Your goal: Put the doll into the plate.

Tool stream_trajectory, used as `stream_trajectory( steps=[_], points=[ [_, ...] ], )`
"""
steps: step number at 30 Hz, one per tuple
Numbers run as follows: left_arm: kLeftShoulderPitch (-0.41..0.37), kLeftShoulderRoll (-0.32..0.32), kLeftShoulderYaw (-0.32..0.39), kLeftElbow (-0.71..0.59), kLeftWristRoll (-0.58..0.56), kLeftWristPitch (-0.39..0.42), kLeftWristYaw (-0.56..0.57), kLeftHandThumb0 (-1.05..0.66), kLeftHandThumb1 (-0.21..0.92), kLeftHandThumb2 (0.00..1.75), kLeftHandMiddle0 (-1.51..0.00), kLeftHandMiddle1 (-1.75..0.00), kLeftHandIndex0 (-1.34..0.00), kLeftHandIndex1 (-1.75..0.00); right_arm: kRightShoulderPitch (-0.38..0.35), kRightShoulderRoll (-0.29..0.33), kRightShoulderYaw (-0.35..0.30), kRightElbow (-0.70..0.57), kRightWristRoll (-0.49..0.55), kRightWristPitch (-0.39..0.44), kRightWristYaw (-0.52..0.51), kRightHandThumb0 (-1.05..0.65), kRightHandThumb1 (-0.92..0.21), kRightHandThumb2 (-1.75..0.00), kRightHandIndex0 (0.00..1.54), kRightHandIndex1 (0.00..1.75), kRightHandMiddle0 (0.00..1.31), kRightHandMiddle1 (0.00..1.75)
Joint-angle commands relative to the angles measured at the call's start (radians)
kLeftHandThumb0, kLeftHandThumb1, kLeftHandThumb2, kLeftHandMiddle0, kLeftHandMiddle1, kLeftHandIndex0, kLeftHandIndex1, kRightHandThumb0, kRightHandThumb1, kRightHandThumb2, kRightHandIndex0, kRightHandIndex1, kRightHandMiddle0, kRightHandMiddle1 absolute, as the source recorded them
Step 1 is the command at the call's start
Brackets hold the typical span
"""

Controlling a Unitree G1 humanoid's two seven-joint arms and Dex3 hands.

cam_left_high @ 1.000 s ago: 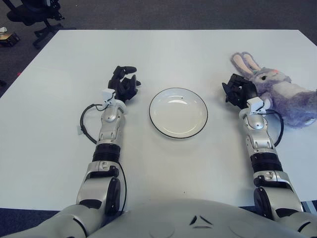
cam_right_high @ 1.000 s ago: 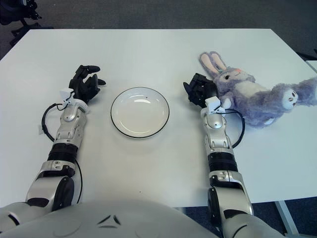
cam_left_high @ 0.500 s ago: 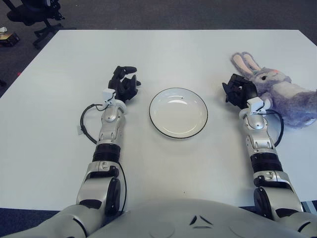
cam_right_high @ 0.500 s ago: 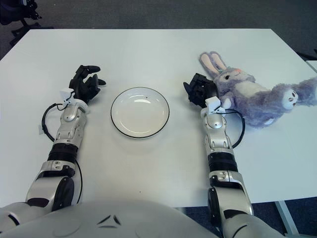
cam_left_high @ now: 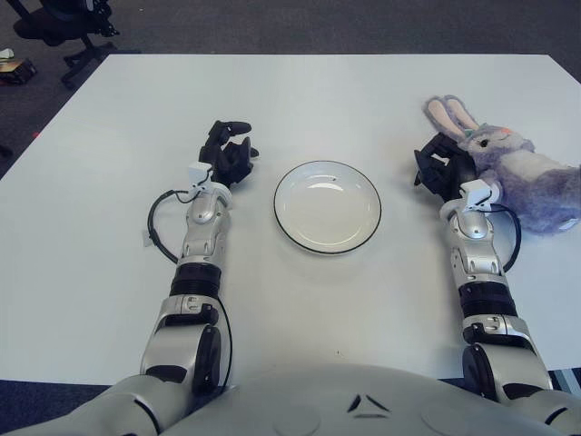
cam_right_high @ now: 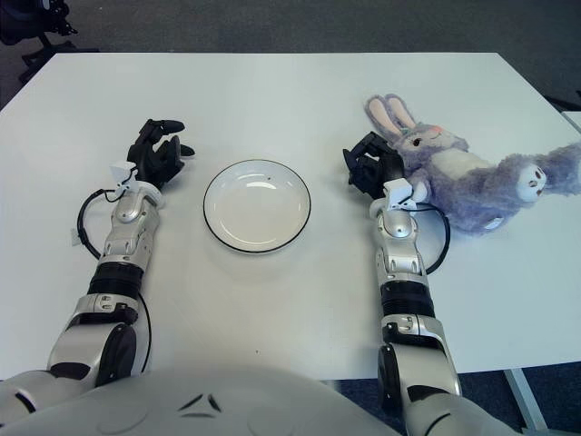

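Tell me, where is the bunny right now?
The bunny doll lies on the table's right side, right of the plate, with the right hand against its head.

We see a grey-purple plush rabbit doll lying on its side on the right part of the white table, its long pink-lined ears pointing to the far left and its feet to the right. The plate is white with a thin dark rim, round and empty, in the middle, well apart from the doll.
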Motion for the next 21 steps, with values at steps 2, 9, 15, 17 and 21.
stream_trajectory(
  steps=[2,9,15,17,21],
  points=[
    [0.042,-0.013,-0.008,0.01,0.01,0.006,0.008,-0.01,0.65,0.71,-0.56,-1.55,-0.44,-1.36,0.028,0.043,-0.029,-0.024,0.093,-0.029,0.06,-0.36,-0.92,-0.31,0.7,1.58,0.42,1.51],
    [0.047,-0.014,-0.008,0.008,0.011,0.003,0.006,-0.01,0.65,0.71,-0.56,-1.55,-0.44,-1.36,0.036,0.061,-0.047,-0.093,0.159,-0.043,0.108,-0.36,-0.92,-0.31,0.71,1.45,0.42,1.52],
    [0.046,-0.013,-0.007,0.011,0.01,0.001,0.005,-0.01,0.65,0.71,-0.56,-1.55,-0.44,-1.36,0.047,0.063,-0.052,-0.215,0.197,0.017,0.105,-0.19,-0.92,-0.27,0.67,1.35,0.4,1.43],
    [0.046,-0.012,-0.007,0.012,0.01,0.001,0.005,-0.01,0.65,0.71,-0.56,-1.55,-0.44,-1.36,0.057,0.055,-0.052,-0.279,0.196,0.056,0.088,-0.1,-0.92,-0.24,0.65,1.33,0.4,1.38],
    [0.045,-0.013,-0.007,0.013,0.011,0.001,0.006,-0.01,0.65,0.71,-0.56,-1.55,-0.44,-1.36,0.075,0.043,-0.052,-0.378,0.152,0.117,0.039,-0.03,-0.92,-0.21,0.63,1.3,0.39,1.36]
  ],
)
